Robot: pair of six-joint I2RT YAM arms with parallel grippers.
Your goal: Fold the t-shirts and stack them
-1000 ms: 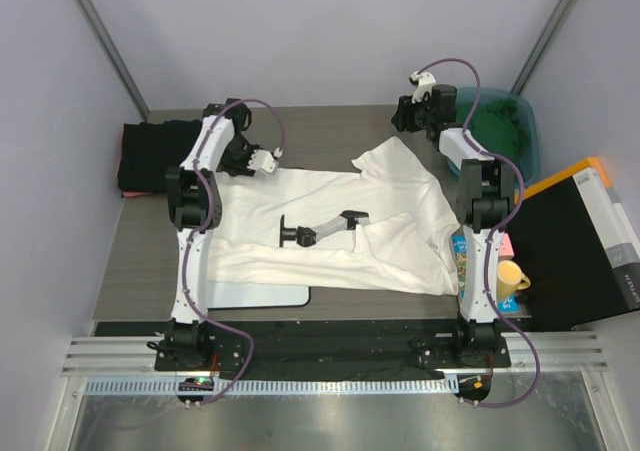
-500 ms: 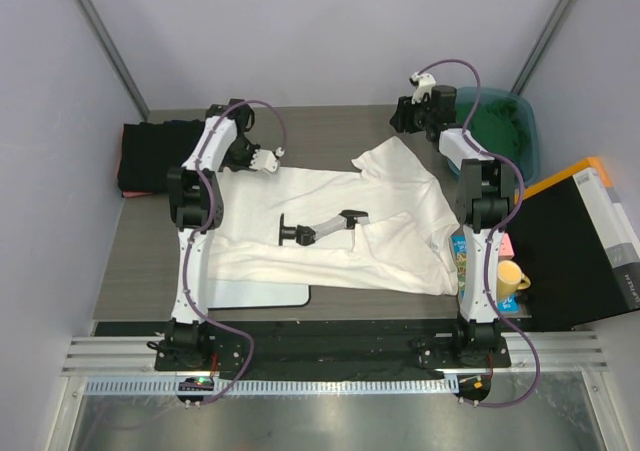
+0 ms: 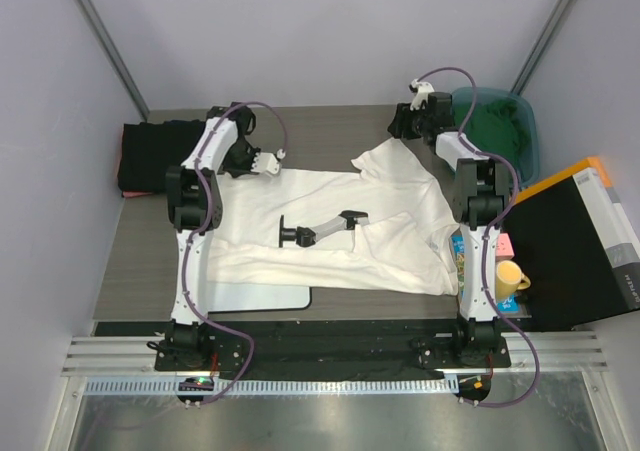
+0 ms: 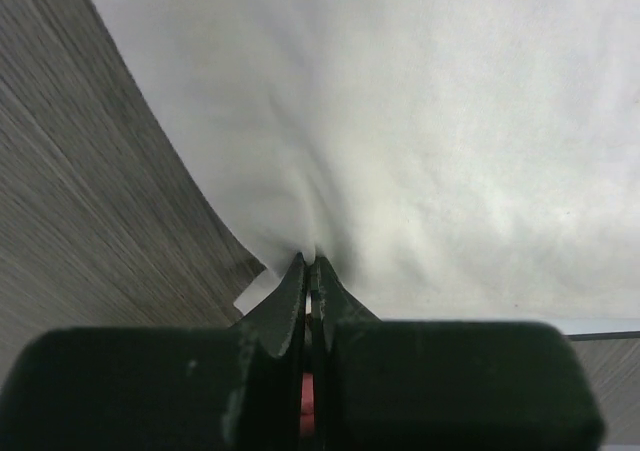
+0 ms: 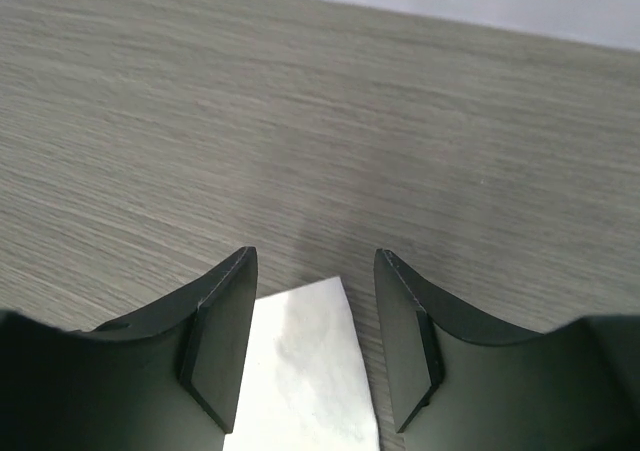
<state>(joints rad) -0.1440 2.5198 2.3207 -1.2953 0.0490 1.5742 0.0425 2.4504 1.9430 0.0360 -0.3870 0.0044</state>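
White t-shirt [image 3: 400, 241] lay spread across grey tabletop [image 3: 140, 261], rumpled on right. Left fingers [image 4: 285, 311] pinched tight on its far left edge. Right fingers [image 5: 215, 341] stood apart, straddling far right cloth corner, not gripping.

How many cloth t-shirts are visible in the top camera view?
3 clearly: the white t-shirt spread at the centre, a folded black t-shirt pile at the far left, a crumpled green t-shirt in the teal bin at the far right. The pile and bin may hide more.
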